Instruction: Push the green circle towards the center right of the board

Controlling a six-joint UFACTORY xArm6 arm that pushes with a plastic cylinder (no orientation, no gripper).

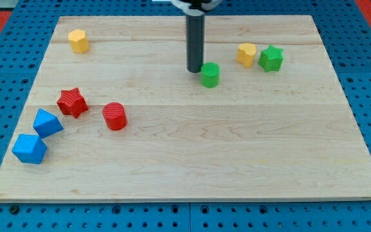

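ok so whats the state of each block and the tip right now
my tip: down on the board, just left of the green circle
green circle: upright, near the top middle
green star: flat, beside the yellow block on the right
yellow block on the right: resting
yellow block at the top left: alone
red star: flat
red cylinder: upright
two blue blocks: close together at the left

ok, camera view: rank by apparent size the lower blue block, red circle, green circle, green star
1. Lower blue block, clearly largest, though it is also nearest the view's bottom.
2. Red circle.
3. Green star and green circle: too close to rank.
My tip sits just left of the green circle.
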